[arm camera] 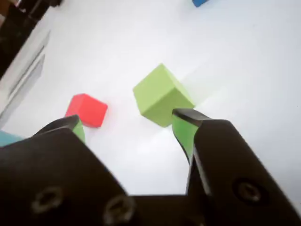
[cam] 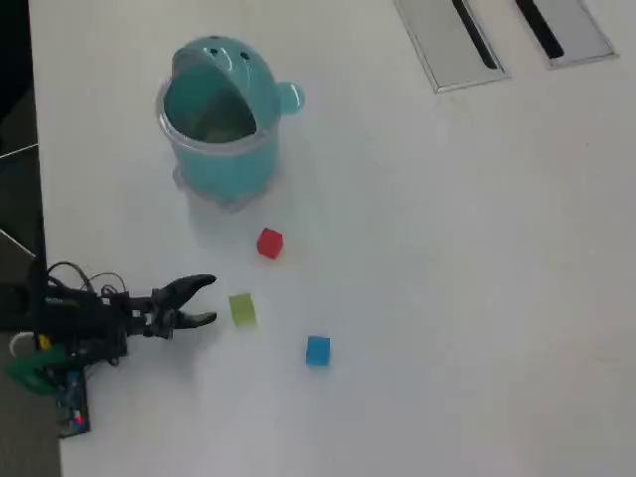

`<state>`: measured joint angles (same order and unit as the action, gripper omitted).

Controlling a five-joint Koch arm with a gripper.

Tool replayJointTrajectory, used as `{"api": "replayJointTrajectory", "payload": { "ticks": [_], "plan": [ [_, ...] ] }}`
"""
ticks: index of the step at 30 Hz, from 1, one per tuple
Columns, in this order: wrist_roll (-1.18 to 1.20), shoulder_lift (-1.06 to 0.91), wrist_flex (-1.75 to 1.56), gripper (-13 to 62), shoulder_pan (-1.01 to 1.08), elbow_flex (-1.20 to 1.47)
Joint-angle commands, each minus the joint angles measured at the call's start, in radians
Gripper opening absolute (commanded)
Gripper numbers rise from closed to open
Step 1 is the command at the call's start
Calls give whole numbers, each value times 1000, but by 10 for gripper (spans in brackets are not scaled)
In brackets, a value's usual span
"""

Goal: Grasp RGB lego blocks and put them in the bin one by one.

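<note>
Three small cubes lie on the white table. The red block (cam: 269, 242) (arm camera: 87, 109) lies nearest the bin. The yellow-green block (cam: 241, 308) (arm camera: 161, 95) sits just ahead of my gripper (cam: 206, 301) (arm camera: 129, 125), whose jaws stand open with nothing between them. In the wrist view its right fingertip (arm camera: 186, 123) is close to the green cube's lower corner; touching or not is unclear. The blue block (cam: 317, 350) (arm camera: 200, 3) lies farther off. The round teal bin (cam: 217, 121) stands at the upper left of the overhead view; a teal sliver (arm camera: 8, 138) shows at the wrist view's left edge.
Two flat grey slotted panels (cam: 463, 40) (cam: 561, 30) are set into the table at the top right of the overhead view. The arm's body and wires (cam: 70, 328) sit at the table's left edge, beside a dark gap.
</note>
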<state>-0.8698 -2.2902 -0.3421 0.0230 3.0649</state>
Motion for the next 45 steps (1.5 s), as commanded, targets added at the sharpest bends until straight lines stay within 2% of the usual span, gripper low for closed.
{"api": "replayJointTrajectory", "payload": {
  "ticks": [1, 6, 18, 24, 31, 45],
  "plan": [
    [-55, -64, -95, 340, 0, -89],
    [-133, -63, -15, 330, -15, -278],
    [-356, -57, -38, 329, -186, -405],
    [-376, 55, -227, 313, -275, -442],
    [-465, 152, -153, 315, -319, -569],
    [-758, 486, -63, 333, -331, -738]
  ]
}}
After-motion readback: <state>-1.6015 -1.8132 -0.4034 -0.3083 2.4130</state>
